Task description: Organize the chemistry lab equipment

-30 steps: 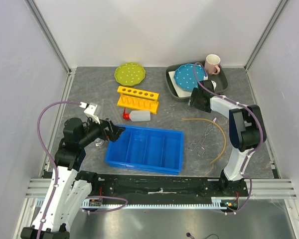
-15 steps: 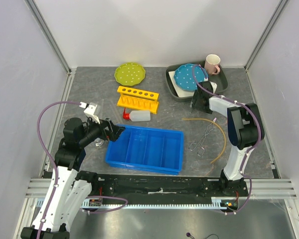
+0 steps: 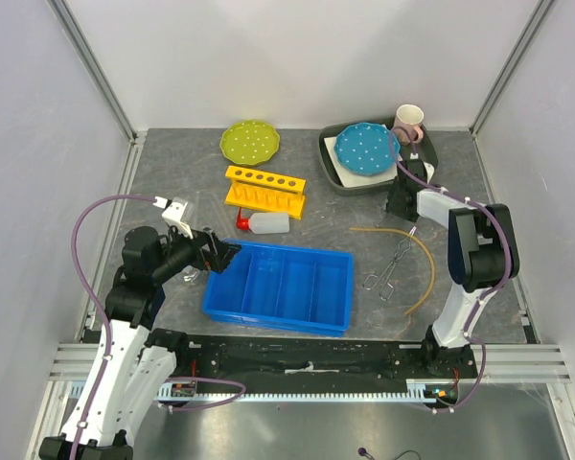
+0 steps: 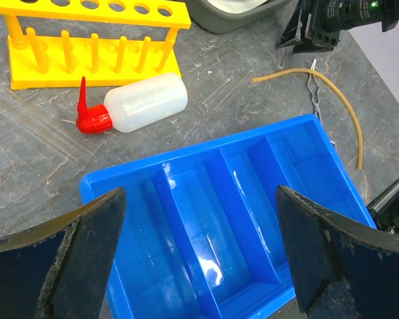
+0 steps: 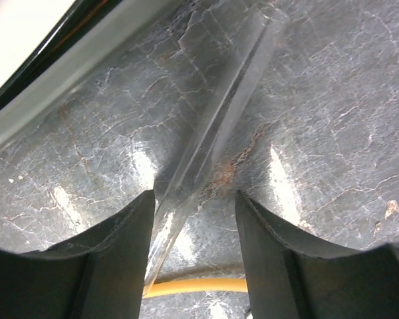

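The yellow test-tube rack (image 3: 264, 189) stands mid-table, with the white squeeze bottle with red cap (image 3: 265, 223) lying in front of it. Both show in the left wrist view: rack (image 4: 86, 40), bottle (image 4: 143, 103). The metal tongs (image 3: 388, 268) and the tan rubber tube (image 3: 424, 264) lie on the right. My left gripper (image 3: 222, 255) is open and empty over the left end of the blue bin (image 3: 280, 286). My right gripper (image 3: 402, 206) is open and low over the table. It straddles a clear glass tube (image 5: 216, 126) that lies close to its left finger (image 5: 130, 246). The tan tube's end (image 5: 199, 287) lies just beneath.
A grey tray (image 3: 337, 177) at the back right holds a blue dotted plate (image 3: 366, 149) and a pink-handled mug (image 3: 408, 122). Its rim (image 5: 66, 66) runs close by my right gripper. A green dotted plate (image 3: 249, 141) lies at the back.
My right gripper has moved a little right along the tray's front. The left arm has not moved.
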### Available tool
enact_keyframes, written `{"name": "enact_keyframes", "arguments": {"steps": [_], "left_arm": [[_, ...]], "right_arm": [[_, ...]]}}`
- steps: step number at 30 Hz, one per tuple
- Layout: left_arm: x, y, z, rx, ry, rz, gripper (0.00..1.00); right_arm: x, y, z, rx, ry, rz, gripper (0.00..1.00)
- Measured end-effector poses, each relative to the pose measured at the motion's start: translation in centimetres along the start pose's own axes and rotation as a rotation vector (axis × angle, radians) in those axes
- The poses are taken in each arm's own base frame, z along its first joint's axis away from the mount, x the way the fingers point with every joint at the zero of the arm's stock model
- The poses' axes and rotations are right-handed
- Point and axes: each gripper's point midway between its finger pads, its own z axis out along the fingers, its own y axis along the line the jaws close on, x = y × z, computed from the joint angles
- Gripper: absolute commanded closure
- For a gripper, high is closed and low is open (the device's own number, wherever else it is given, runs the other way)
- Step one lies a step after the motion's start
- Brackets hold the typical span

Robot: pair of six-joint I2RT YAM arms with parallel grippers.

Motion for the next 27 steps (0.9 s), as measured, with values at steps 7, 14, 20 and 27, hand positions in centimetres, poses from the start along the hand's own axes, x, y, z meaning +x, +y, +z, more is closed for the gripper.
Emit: {"name": "enact_keyframes", "arguments": {"steps": [7, 14, 20, 27], "left_arm": [[0.0, -0.2, 0.0, 0.006, 0.0, 0.003, 0.0], [0.0, -0.3, 0.0, 0.011, 0.0, 0.005, 0.0], [0.0, -0.4, 0.0, 0.013, 0.0, 0.006, 0.0], [0.0, -0.4, 0.0, 0.015, 0.001, 0.007, 0.0]], "right_arm": [[-0.6, -1.0, 0.3, -0.018, 0.013, 0.052, 0.55], [-1.1, -1.9, 0.6, -0.048, 0.032, 0.126, 0.65], [-1.5, -2.8, 0.7, -0.075, 0.054, 0.193, 0.69], [-1.9, -3.0, 0.7, -0.151, 0.081, 0.291, 0.74]]}}
